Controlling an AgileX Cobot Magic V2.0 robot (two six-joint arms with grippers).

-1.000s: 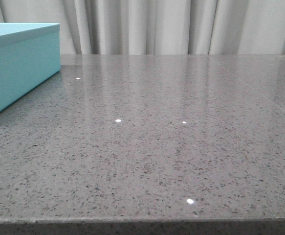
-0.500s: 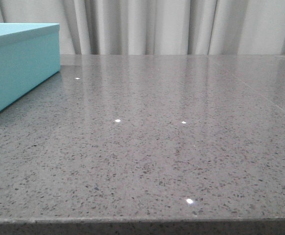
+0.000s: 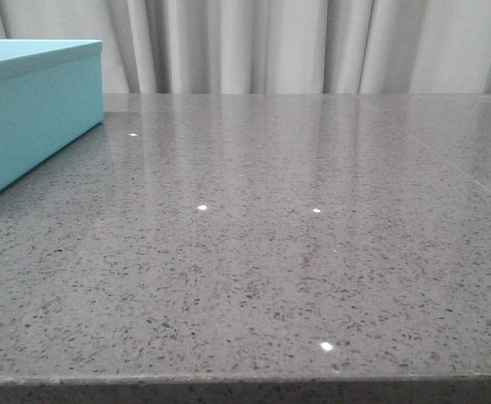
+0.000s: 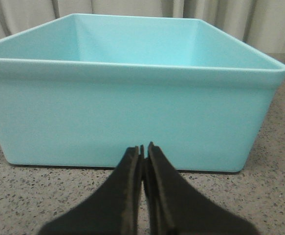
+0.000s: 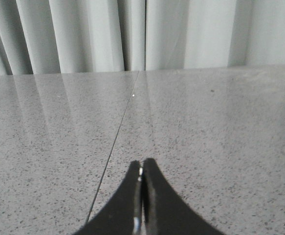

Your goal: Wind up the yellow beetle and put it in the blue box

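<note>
At the far left of the front view stood one large light blue rectangular box (image 3: 34, 109) with plain matte sides, open at the top and, so far as the left wrist view showed its inside, empty. The left pincer (image 4: 144, 149) hung low just before the box's near wall, its dark fingers pressed together on nothing. To the right stretched the glossy grey speckled tabletop (image 3: 296, 252), backed by pale pleated curtains (image 3: 296, 42). The right pincer (image 5: 142, 165) was likewise closed and empty, over bare stone.

The yellow beetle appeared in no view — its place could not be told. Judged from the task, such a toy would be light, hard and slippery; taking it across the body sides, wheels free, seemed wisest.

Count: one box, two pincers, no beetle.
</note>
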